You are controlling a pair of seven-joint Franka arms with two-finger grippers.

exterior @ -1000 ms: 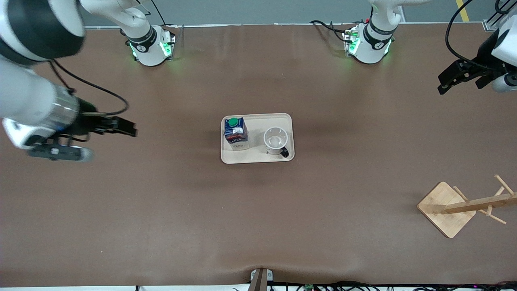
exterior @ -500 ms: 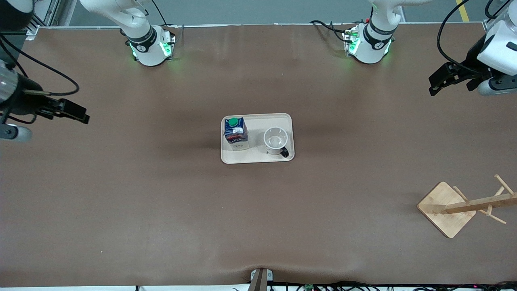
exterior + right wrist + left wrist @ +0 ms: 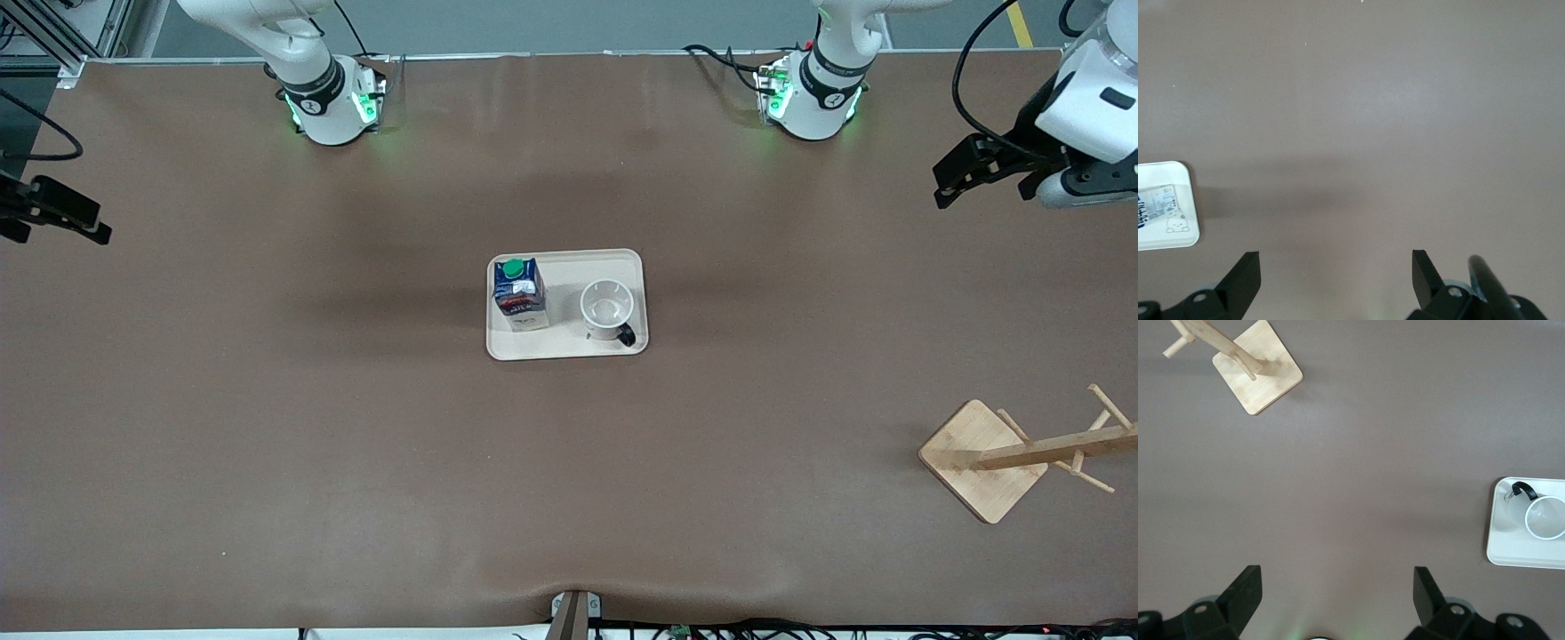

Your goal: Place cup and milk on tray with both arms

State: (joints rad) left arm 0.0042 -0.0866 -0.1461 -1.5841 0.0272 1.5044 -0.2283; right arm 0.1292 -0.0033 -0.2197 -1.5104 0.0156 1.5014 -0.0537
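The dark-blue milk carton and white round cup stand on the cream rectangular tray at the table's middle. Left gripper and right gripper, fingers wide and empty, hang over opposite table ends; I judge they should retreat high.

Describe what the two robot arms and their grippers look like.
Both arms are glossy white with black bands at the joints. Their rounded bases, the left arm and the right arm, glow green and carry a small dark mark. Black cables trail along them. The left gripper and right gripper are matte black with two flat, wedge-shaped fingers.
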